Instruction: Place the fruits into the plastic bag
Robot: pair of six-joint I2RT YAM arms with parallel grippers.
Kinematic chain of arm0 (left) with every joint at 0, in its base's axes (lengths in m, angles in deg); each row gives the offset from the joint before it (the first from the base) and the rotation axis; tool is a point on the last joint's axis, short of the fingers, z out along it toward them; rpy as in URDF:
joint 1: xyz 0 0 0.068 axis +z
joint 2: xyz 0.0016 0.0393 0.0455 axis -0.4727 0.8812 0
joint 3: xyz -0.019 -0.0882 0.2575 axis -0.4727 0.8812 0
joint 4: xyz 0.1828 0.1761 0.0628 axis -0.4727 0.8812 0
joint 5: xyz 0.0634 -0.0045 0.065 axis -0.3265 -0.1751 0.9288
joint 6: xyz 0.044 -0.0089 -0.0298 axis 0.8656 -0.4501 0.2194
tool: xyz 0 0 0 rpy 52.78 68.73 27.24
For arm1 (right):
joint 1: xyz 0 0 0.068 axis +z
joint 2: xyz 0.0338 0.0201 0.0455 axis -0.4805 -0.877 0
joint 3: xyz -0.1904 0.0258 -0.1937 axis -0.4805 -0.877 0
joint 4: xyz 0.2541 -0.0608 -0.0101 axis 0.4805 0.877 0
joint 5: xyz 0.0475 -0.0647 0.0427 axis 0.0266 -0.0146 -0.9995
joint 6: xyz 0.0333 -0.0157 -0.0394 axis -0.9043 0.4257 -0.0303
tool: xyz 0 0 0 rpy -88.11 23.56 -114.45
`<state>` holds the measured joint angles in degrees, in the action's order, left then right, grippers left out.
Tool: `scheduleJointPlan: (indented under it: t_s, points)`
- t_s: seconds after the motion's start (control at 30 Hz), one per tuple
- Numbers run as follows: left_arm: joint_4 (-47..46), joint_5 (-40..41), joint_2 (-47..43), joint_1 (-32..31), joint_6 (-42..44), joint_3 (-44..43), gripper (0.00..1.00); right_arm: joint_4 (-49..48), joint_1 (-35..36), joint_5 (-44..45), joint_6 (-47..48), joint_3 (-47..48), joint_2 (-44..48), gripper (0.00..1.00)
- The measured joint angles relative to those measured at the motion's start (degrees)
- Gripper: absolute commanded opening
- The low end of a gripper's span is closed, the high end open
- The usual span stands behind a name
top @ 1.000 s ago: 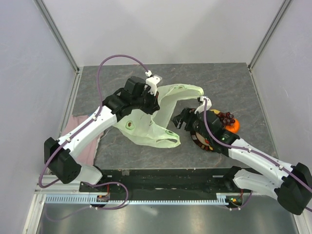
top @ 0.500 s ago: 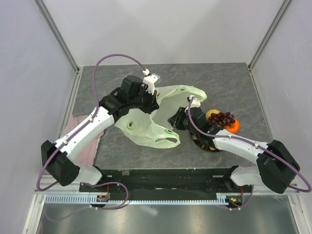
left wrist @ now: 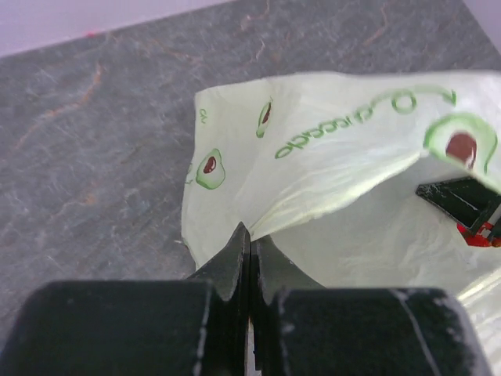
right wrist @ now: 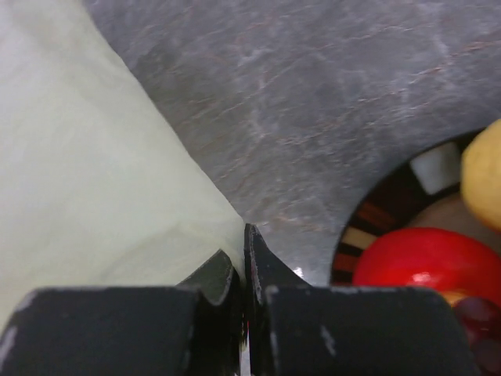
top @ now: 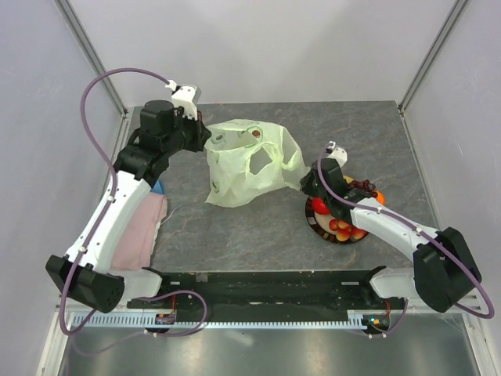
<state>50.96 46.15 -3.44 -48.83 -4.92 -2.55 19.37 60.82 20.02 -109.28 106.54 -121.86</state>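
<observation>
**Both claws clamped on the plastic bag [top: 243, 168]; fruits [top: 341, 227] on the plate [top: 311, 223].**
The pink cloth [top: 141, 227] lies at the table's left edge. My left claw [left wrist: 249, 235] is closed, pinching the bag's left rim. The bag stands mid-table between my claws. My right claw [right wrist: 244, 235] is closed on the bag's right edge, just beside the plate. The red apple [right wrist: 415, 254], lemon [right wrist: 481, 168], grape bunch [top: 362, 186] and orange [top: 380, 198] rest on the plate, outside the bag.
</observation>
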Motion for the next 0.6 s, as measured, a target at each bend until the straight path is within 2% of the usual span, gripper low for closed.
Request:
scheduleJointPlan:
  t_s: [0.27,0.4,0.53,0.57,0.6]
  points:
    - [-0.3,-5.9,-0.7,0.7,1.3,-0.9,0.02,3.5,-1.5,-1.4,1.3,1.6,-0.2,0.12]
    - [-1.6,-8.3,-0.5,0.7,1.5,1.9,0.01,3.5,-1.5,-3.5,2.3,4.5,-0.9,0.23]
    - [-3.0,-9.3,0.4,0.7,1.5,6.3,0.01,3.2,-1.5,-5.8,3.3,6.4,-1.3,0.52]
    - [-3.0,-9.4,0.9,0.7,1.5,7.0,0.02,3.2,-1.5,-6.4,3.9,6.8,-1.3,0.55]
    - [-3.0,-9.4,1.3,0.7,1.5,7.5,0.02,3.1,-1.5,-6.8,3.9,7.0,-1.3,0.62]
